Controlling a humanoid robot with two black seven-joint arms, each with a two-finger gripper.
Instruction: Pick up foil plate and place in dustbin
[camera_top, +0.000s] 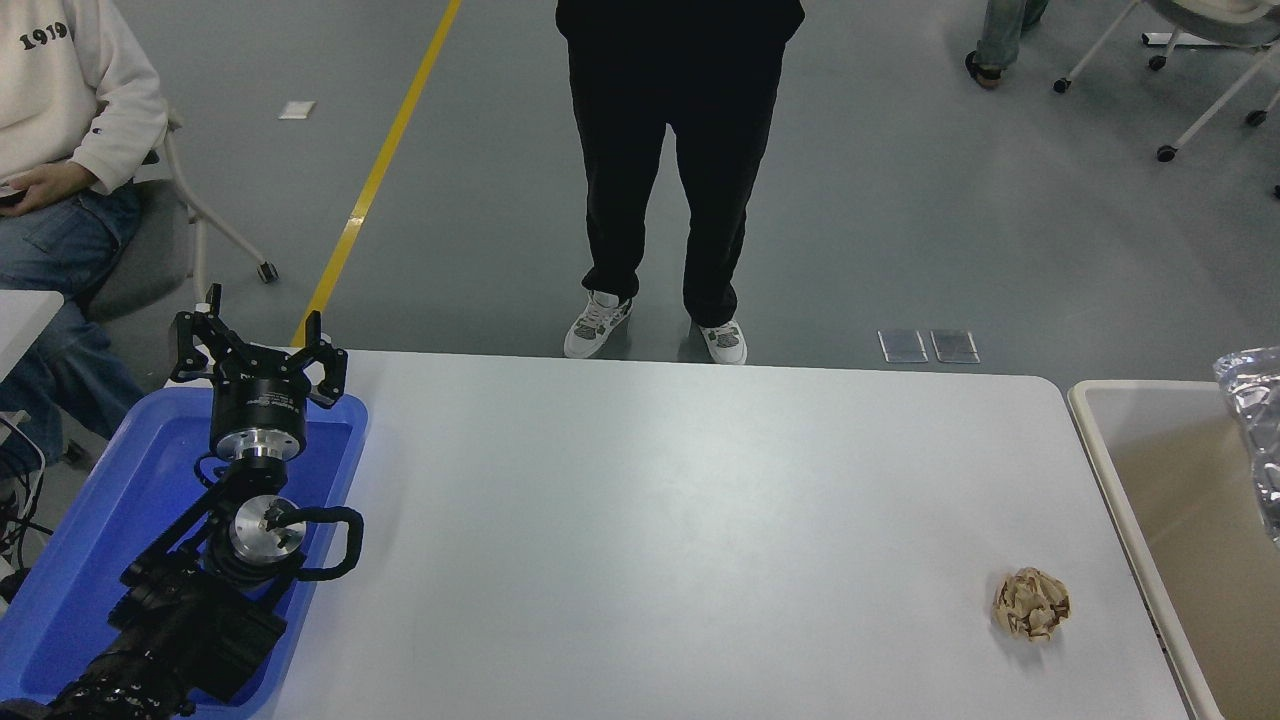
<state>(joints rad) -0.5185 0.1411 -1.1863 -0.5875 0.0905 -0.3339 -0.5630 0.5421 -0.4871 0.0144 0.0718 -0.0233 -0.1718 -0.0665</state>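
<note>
The foil plate (1256, 430), shiny and crinkled, shows only in part at the right edge of the head view, over the open dustbin (1165, 450). What holds it is cut off by the picture's edge. The dustbin is beige with a pale rim and stands against the table's right end. My right gripper is out of view. My left gripper (258, 338) is parked open and empty over the blue tray at the lower left.
A tan paper ball (1031, 604) lies on the white table (650, 520) near its right end. The blue tray (90, 530) sits at the left. A person (670, 170) stands at the far side; another sits at the upper left.
</note>
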